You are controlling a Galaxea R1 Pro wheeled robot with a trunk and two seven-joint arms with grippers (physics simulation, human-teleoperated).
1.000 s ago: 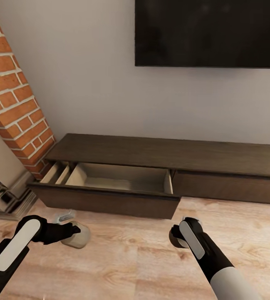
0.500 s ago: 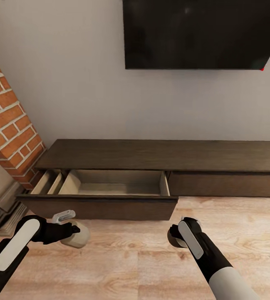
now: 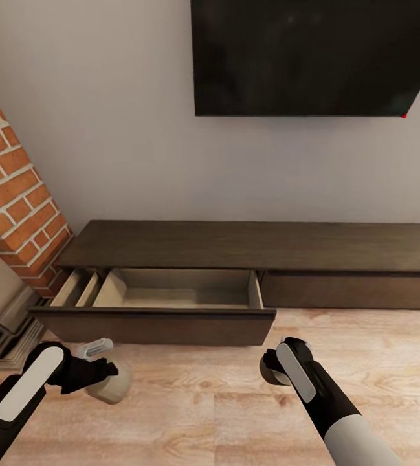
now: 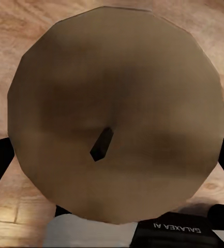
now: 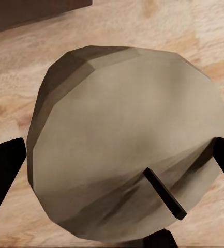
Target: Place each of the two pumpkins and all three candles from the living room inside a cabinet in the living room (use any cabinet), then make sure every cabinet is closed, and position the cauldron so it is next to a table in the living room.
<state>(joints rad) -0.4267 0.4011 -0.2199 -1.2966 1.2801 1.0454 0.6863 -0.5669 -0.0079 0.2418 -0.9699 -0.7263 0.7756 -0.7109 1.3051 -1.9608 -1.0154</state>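
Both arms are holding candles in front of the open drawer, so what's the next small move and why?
Probably lift the left end effector with its candle forward over the open drawer: the candle sits low, below the drawer front, and the drawer looks bare.

Wood floor (image 3: 210, 408) carries cabinet (image 3: 261, 243) (drawer open, apparently empty); brick column base (image 3: 9, 323) alongside.

Qty count: candles x2, one (image 4: 114, 119) seen in left wrist view, one (image 5: 127, 150) in right wrist view. Cabinet (image 3: 255, 243) x1. Open drawer (image 3: 164, 304) x1. Wall-mounted TV (image 3: 313, 55) x1. Grippers x2: left (image 3: 109, 372), right (image 3: 268, 369).
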